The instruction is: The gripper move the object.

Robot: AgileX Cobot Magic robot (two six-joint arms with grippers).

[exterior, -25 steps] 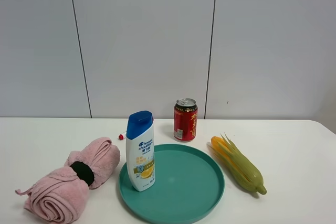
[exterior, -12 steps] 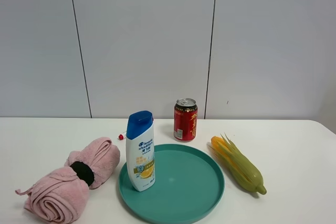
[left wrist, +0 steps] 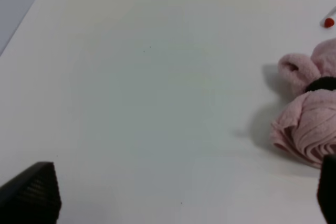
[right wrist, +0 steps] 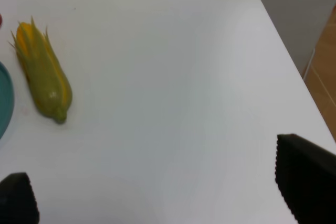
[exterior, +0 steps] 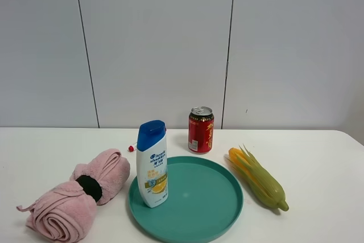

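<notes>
The white shampoo bottle (exterior: 152,163) with a blue cap and a blue-and-yellow label stands upright on the left part of a teal plate (exterior: 205,197). Neither arm shows in the exterior high view. My left gripper (left wrist: 178,198) is open and empty over bare table, with the bottle out of its view. My right gripper (right wrist: 157,192) is open and empty over the table's right part, near the table edge. The bottle is out of its view too.
A red drink can (exterior: 201,130) stands behind the plate. A toy corn cob (exterior: 259,179) lies right of the plate and also shows in the right wrist view (right wrist: 43,77). A rolled pink towel (exterior: 79,194) lies left of the plate and also shows in the left wrist view (left wrist: 310,114).
</notes>
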